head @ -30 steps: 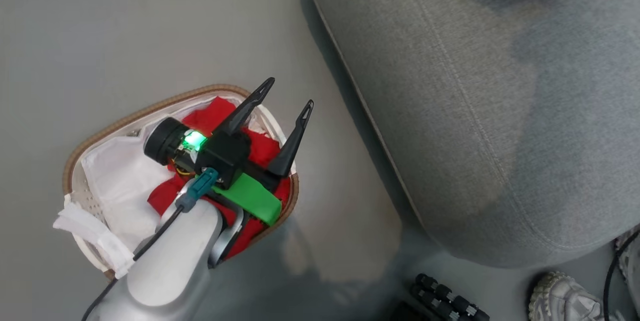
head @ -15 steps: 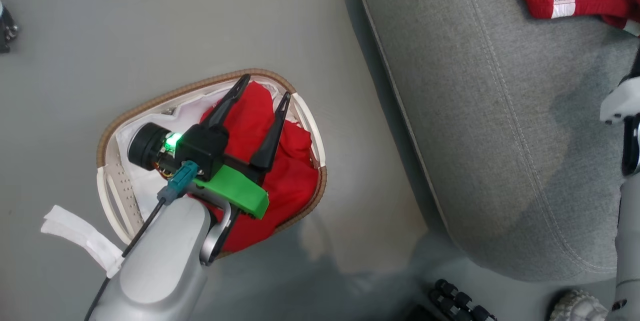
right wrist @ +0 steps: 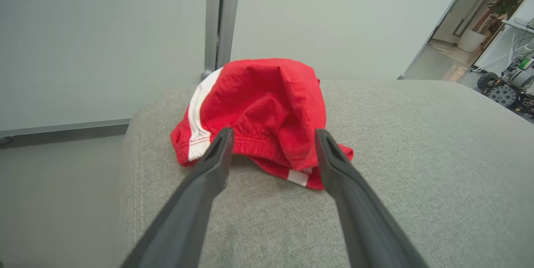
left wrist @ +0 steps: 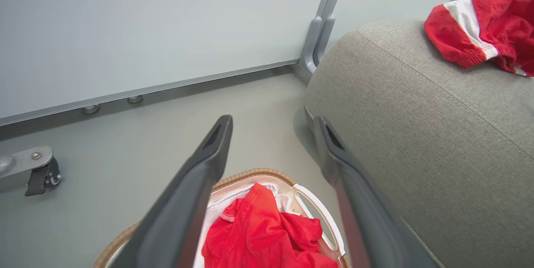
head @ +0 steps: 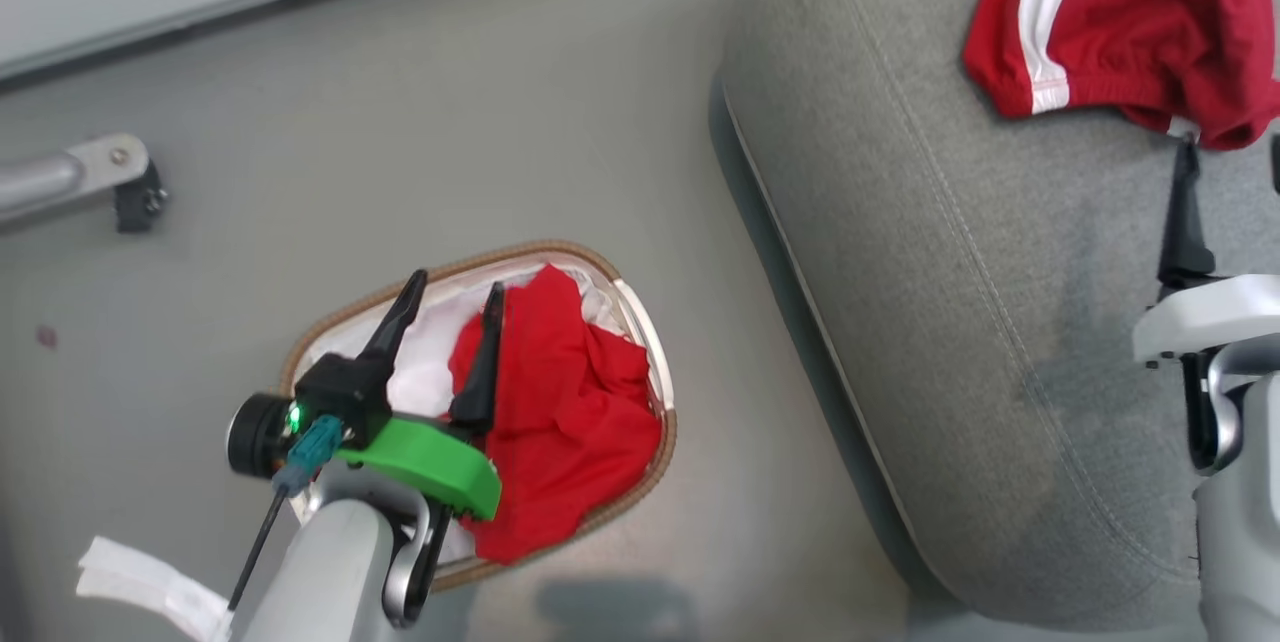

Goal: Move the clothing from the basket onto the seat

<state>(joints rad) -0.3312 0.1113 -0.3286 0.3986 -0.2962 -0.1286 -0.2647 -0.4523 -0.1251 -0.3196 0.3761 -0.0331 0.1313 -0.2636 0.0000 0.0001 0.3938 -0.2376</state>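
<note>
A small oval cream-white perforated plastic basket with a brown woven rim [head: 540, 247] stands on a grey floor [head: 400, 122], just beside a large grey woven-fabric sofa cushion [head: 950, 322]. Inside the basket lies a crumpled plain red garment [head: 560, 422], filling its right half on top of a thin white liner sheet [head: 430, 362].

The left gripper [head: 455, 284] hangs over the basket with its two long dark fingers spread wide and nothing between them. In the head view, one finger crosses the white liner and the other lies along the left edge of the plain red garment. In the left wrist view the garment sits low between the fingers, apart from them.

A second red garment with a broad white stripe [right wrist: 267, 105] lies bunched on the cushion, near its far rounded corner (well away from the basket). The right gripper [right wrist: 274, 132] points at it, fingers held wide apart and pinching nothing. Their tips reach the garment's near elastic hem, one to each side of its middle; whether they touch the fabric cannot be told.
</note>
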